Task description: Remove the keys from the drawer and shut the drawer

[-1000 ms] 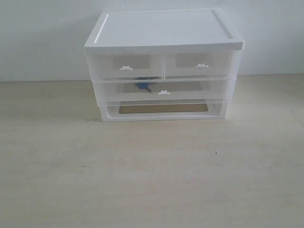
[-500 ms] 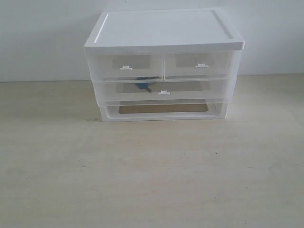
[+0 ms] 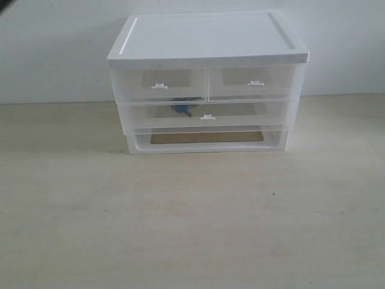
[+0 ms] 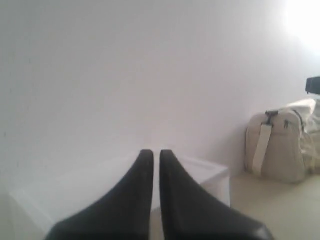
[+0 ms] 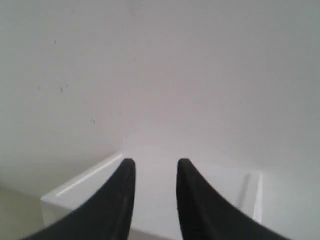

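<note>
The translucent white drawer (image 3: 252,114) spans the cabinet's middle row, with a small white tab handle (image 3: 208,117); it looks pushed in. The keys (image 3: 181,109) show dimly through its front, left of the tab, as a dark bunch with a blue head. In the left wrist view my left gripper (image 4: 156,154) is shut, with only a thin slit between its black fingers and nothing held. The black fingers of my right gripper (image 5: 156,164) stand open and empty. Both point at the cabinet's white top (image 4: 207,175) (image 5: 155,190) from above and away from it.
The cabinet (image 3: 207,39) stands at the back of a pale wooden table (image 3: 192,217), against a white wall. It has two half-width drawers on top and a handle-less slot (image 3: 207,138) at the bottom. A beige bag (image 4: 280,145) lies off to one side. A dark shape (image 3: 5,3) shows in the exterior view's corner.
A small dark shape has come into the top left corner of the exterior view. The cabinet, drawer and keys have not moved.
</note>
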`<state>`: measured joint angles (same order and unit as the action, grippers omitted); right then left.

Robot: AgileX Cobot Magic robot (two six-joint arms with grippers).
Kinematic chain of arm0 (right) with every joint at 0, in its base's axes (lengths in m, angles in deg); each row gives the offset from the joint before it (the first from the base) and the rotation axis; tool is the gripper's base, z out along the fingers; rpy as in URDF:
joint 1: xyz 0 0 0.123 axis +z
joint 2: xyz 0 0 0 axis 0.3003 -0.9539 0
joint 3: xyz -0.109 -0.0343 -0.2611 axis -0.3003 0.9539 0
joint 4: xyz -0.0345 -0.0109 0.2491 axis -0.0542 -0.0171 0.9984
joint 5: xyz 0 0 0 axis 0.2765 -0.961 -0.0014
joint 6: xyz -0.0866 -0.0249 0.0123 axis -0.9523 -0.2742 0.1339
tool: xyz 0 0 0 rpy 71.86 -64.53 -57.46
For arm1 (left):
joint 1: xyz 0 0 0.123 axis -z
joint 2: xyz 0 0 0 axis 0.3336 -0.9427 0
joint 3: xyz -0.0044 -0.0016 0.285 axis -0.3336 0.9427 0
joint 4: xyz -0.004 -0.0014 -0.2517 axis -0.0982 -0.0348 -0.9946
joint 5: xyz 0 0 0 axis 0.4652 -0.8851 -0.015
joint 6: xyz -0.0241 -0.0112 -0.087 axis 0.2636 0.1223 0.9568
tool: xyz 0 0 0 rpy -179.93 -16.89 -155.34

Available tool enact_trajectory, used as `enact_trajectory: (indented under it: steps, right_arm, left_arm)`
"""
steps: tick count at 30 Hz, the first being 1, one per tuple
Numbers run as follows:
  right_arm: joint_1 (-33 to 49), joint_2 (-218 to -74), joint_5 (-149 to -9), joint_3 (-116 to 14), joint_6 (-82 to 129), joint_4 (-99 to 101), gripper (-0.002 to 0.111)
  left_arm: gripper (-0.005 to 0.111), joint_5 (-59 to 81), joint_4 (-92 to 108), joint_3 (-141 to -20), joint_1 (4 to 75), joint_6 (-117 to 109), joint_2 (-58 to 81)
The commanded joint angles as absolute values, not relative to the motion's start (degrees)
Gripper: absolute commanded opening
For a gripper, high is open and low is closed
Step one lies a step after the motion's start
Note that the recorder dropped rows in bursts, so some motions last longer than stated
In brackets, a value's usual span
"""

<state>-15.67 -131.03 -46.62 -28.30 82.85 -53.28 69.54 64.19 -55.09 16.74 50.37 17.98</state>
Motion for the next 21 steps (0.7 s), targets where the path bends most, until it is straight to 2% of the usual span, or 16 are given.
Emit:
enact_trajectory:
  steps: [1,5,12,16,21]
  right_arm:
    - [-15.59,-142.32,-39.32,-34.25,97.75,-75.29,0.031]
    - [-11.30,-150.59,-42.90,-38.14,93.79,-84.76,0.031]
    - [3.90,-161.50,-68.68,-40.36,69.09,-88.06,0.031]
    - [10.00,-167.25,-76.43,-40.68,58.28,-88.06,0.031]
    - [12.37,-173.78,-80.64,-44.37,56.87,-88.06,0.031]
  left_arm:
    - [0.004,71.10,65.10,-57.09,16.74,40.10,2.23]
    - [0.004,74.65,66.85,-59.71,16.74,32.31,-10.69]
    - [0.004,77.96,65.38,-70.12,16.74,36.83,-26.91]
    - [0.004,79.22,69.39,-74.33,16.74,38.39,-30.75]
    - [0.004,79.46,72.84,-76.07,18.15,38.19,-31.75]
